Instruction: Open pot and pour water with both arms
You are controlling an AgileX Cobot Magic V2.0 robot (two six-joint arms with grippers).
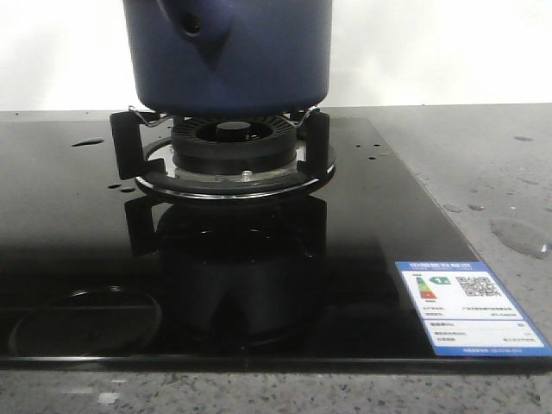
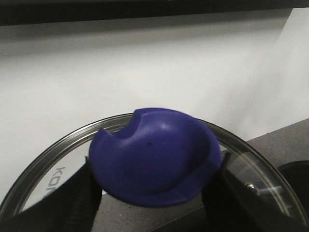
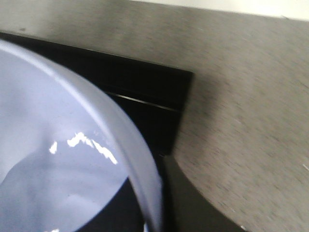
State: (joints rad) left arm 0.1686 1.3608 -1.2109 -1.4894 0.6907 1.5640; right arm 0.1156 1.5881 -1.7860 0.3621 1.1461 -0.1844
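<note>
The pot point(image 1: 228, 52) stands on the burner grate point(image 1: 220, 147) at the back middle of the black glass hob point(image 1: 78, 259); its handle stub points toward the camera, at about 11 o'clock on its wall.

The left gripper point(image 2: 154, 186) is clamped on the lid's blue knob point(image 2: 154, 154), 1 dark finger point(image 2: 72, 198) at 9 o'clock of the knob and the other at 3, with the glass lid point(image 2: 43, 164) around it.

In my judgement the step is carrying the lid clear: keep it level and well away from the pot.

The right gripper point(image 3: 161, 212) shows 1 dark finger point(image 3: 193, 208) outside a separate pale bowl's rim, at about 4 o'clock of the bowl (the other finger is inside), so the rim is between them.

Water drops point(image 1: 513, 233) lie on the counter point(image 1: 483, 155) at 3 o'clock of the hob, so pour slowly.
</note>
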